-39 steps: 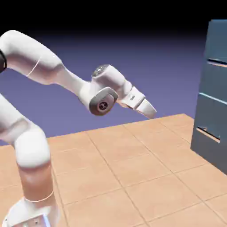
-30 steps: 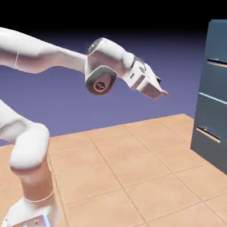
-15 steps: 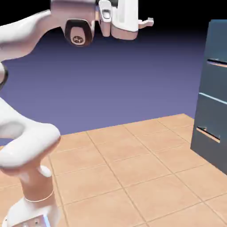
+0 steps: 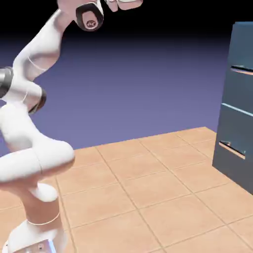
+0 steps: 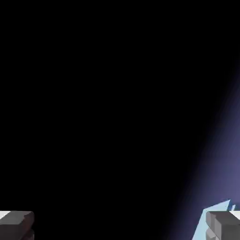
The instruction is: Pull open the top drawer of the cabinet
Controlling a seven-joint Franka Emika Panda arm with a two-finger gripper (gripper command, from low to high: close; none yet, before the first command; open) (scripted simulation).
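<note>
The slate-blue cabinet (image 4: 236,123) stands at the right edge of the exterior view, cut off by the frame. Its top drawer (image 4: 243,70) carries a thin pale bar handle and looks closed, flush with the front below. My arm reaches steeply up, and only the hand's base (image 4: 123,3) shows at the top edge, far left of the cabinet and above it. In the hand view my gripper (image 5: 120,227) is open. Its grey fingertips (image 5: 16,225) sit far apart in the bottom corners with nothing between them. That view is mostly black.
Tan tiled floor (image 4: 148,197) stretches from my base (image 4: 34,237) to the cabinet's foot. One more drawer front with a handle lies below the top one. A pale blue sliver (image 5: 220,208) shows beside the right fingertip against the violet backdrop.
The arm has swung up from mid-height, and the hand has risen past the top edge of the exterior view. The jaws stayed open. The cabinet has not moved.
</note>
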